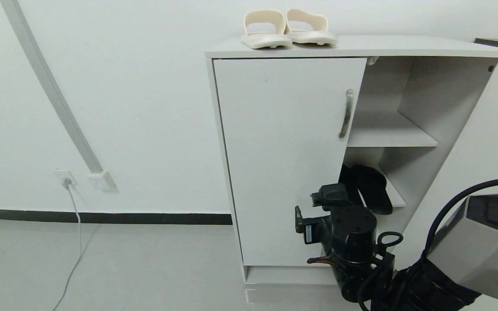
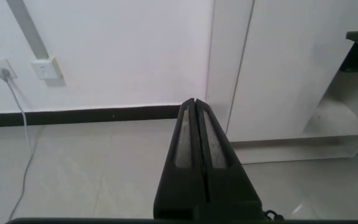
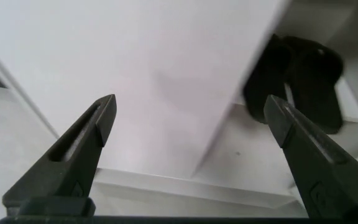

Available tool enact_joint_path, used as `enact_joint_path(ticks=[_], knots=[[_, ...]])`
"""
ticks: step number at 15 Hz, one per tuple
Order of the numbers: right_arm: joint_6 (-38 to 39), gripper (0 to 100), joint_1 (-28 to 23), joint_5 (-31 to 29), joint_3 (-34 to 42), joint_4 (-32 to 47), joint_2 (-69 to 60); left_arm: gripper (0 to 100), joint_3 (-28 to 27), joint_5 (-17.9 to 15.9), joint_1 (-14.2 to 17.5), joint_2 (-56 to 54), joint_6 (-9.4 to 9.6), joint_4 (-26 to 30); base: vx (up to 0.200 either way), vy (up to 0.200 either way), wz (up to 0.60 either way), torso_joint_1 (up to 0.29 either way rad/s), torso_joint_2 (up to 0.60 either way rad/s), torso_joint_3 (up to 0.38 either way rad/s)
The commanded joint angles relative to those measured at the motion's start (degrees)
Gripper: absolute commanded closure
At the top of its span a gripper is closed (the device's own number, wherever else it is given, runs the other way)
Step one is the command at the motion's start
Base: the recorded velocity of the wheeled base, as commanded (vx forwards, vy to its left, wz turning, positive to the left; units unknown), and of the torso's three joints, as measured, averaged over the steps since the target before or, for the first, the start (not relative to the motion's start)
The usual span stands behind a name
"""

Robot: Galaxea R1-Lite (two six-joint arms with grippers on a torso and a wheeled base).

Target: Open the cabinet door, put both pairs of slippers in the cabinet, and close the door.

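White wall and pale floor tiles backed the scene. The right gripper stood with its jaws spread wide and nothing between them, low in front of the cabinet, near the closed left door. Just beyond it the black slippers lay on the lower shelf, lower centre-right of the head view. The cabinet's right door hung open at the right edge. The beige slippers sat on the cabinet top, upper centre. The left gripper was empty, its fingers pressed together, above the floor.

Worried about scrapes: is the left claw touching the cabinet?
Apart. The left wrist view shows the shut left claw with open floor between it and the cabinet beyond.
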Motion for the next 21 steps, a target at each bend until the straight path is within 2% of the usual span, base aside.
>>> enact_joint_path(ticks=[1, 21], knots=[[0.02, 0, 0.02, 0.02, 0.00, 0.01, 0.15, 100, 0.01, 0.04, 0.00, 0.09, -0.01, 0.02, 0.000, 0.000, 0.00, 0.000, 0.00, 0.000], [-1.65, 0, -0.24, 1.08, 0.97, -1.57, -0.29, 100, 0.01, 0.40, 0.00, 0.09, -0.27, 0.02, 0.000, 0.000, 0.00, 0.000, 0.00, 0.000]])
